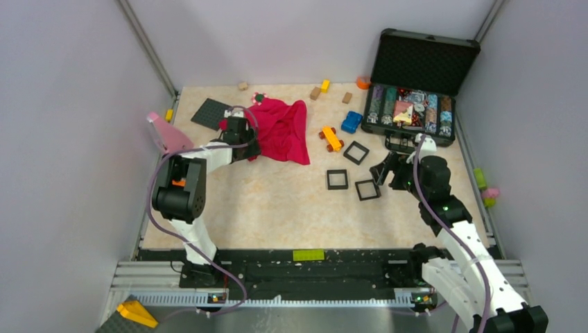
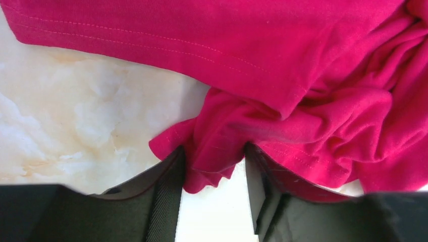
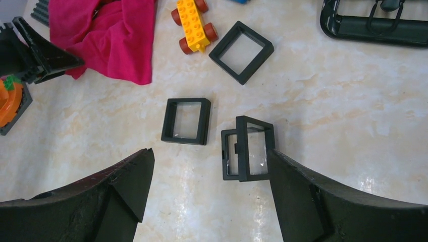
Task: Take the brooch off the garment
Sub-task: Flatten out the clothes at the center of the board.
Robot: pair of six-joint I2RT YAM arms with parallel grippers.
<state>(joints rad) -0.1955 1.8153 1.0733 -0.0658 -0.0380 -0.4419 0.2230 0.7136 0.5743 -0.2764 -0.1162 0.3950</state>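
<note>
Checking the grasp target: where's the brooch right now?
In the top view, on the far-left part of the table, the brooch sits at the red garment's far-left corner, just right of the dark grey plate.

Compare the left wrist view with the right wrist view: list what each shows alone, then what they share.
Left wrist only: the hem stitching of the garment and a fold of it between the fingers of the left gripper. Right wrist only: three black square frames, a yellow toy car, the right gripper open. Both: the garment and the table.
</note>
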